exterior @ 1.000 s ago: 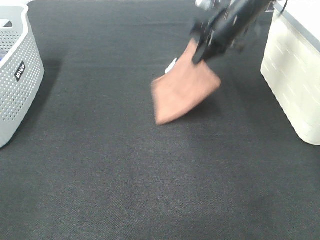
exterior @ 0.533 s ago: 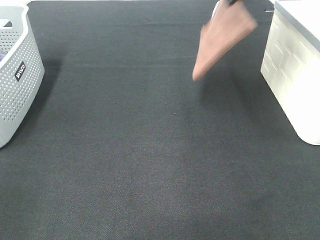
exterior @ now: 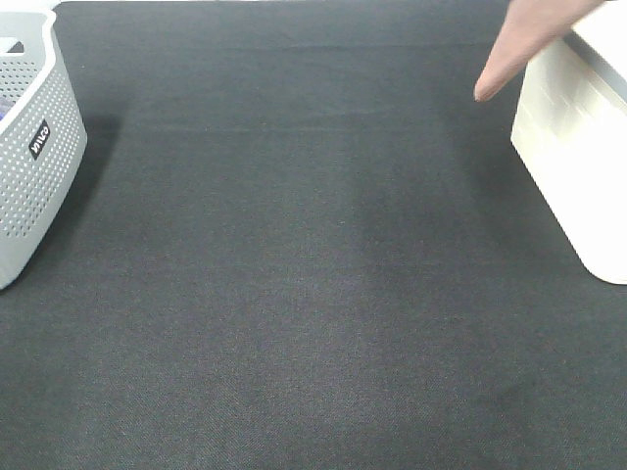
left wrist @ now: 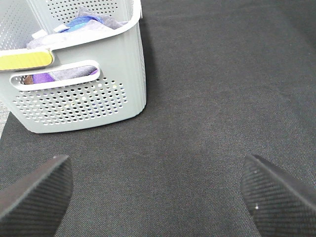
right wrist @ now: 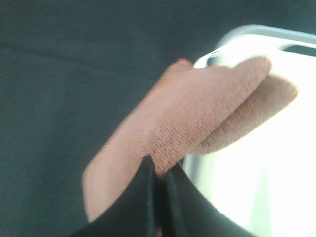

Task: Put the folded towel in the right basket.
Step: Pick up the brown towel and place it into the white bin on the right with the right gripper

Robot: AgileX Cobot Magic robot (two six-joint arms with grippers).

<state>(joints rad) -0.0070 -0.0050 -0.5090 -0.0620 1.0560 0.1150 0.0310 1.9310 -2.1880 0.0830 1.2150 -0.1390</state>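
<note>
The folded towel (exterior: 524, 41), reddish-brown terry cloth, hangs in the air at the top right of the exterior view, its lower corner beside the far-left corner of the right basket (exterior: 568, 166), a large white bin. My right gripper is out of the exterior view. In the right wrist view my right gripper (right wrist: 159, 180) is shut on the towel (right wrist: 197, 118), which hangs over the white basket's rim (right wrist: 256, 34). My left gripper (left wrist: 158, 190) is open and empty above the dark mat, its fingertips (left wrist: 34, 190) wide apart.
A grey hole-patterned basket (exterior: 29, 147) with a black label stands at the left edge; the left wrist view shows it (left wrist: 84, 94) holding purple and blue cloths. A black mat (exterior: 294, 294) covers the table.
My right gripper has lifted the towel off the mat and carried it up and to the right, to the white basket's corner. The arm has left the exterior view.
</note>
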